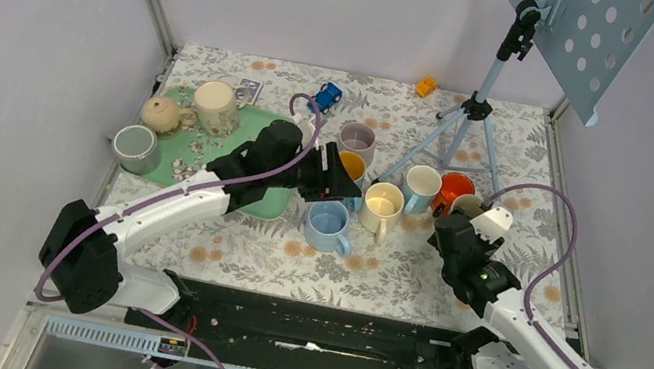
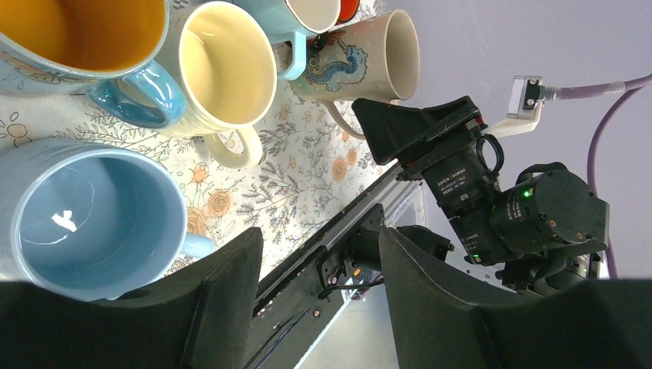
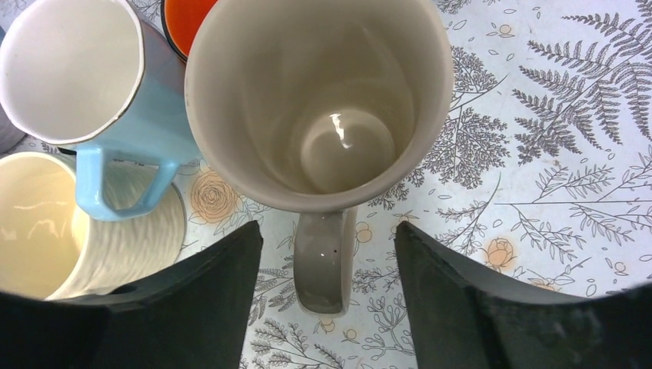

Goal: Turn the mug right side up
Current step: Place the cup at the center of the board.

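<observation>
The beige mug (image 3: 319,115) stands upright, mouth up, in the right half of the tabletop (image 1: 289,259), about midway between its far and near edges, just beside an orange mug (image 3: 192,19) and a pale blue mug (image 3: 92,84). The right gripper (image 3: 327,246) hangs over its handle (image 3: 323,269), fingers apart with a gap on either side. The left gripper (image 2: 319,246), fingers also spread and holding nothing, hovers by a blue mug (image 2: 92,215) nearer the tabletop's middle.

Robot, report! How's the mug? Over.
Left gripper open, empty. Right gripper open, straddling handle. Beige mug upright. Light blue mug crowds beside it.
</observation>
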Motion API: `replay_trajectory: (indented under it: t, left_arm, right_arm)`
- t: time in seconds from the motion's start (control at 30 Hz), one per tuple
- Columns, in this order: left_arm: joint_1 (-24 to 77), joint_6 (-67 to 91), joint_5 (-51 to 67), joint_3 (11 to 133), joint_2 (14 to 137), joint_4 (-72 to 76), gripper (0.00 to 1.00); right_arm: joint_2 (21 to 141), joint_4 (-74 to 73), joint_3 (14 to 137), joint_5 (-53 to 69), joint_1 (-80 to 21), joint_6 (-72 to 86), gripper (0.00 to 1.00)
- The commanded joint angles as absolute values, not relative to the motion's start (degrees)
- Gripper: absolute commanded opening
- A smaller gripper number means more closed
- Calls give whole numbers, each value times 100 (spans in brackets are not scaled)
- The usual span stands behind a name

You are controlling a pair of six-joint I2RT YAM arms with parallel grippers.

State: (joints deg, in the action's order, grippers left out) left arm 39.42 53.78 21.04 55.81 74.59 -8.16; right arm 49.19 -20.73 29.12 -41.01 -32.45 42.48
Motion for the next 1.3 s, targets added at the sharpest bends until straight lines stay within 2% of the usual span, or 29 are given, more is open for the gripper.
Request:
replay_trajectory:
  t: [0.0,0.1,0.17,0.4,0.63,0.83,1.0,1.27]
  left_arm:
    - [3898,5278,2137,5633,7230,-736,62]
    - [3884,5260,2111,5650,7203,-779,62]
    - [3865,5242,2082,5659,7178,-822,63]
    - [3827,5089,1817,5724,6985,-1086,72]
    - [3780,4861,1264,5871,6686,-1583,98]
    - [3710,4666,377,5995,6389,-2310,99]
    - [3540,4724,-830,6135,6194,-2995,99]
    - [2835,4825,-2200,6814,6650,-4004,99]
  right_arm:
    - [4750,-2299,3173,-4155,-3211,4325,78]
    - [4656,-2452,3270,-4072,-3209,4338,93]
    - [4578,-2584,3351,-4017,-3209,4344,99]
    - [4088,-2742,3579,-3424,-3209,4160,100]
    - [3750,-2640,3759,-2377,-3213,3849,100]
    - [3626,-2400,3790,-1648,-3222,3805,100]
    - [3663,-2113,3768,-1137,-3218,3837,100]
    - [3833,-1624,3781,-644,-3221,3730,100]
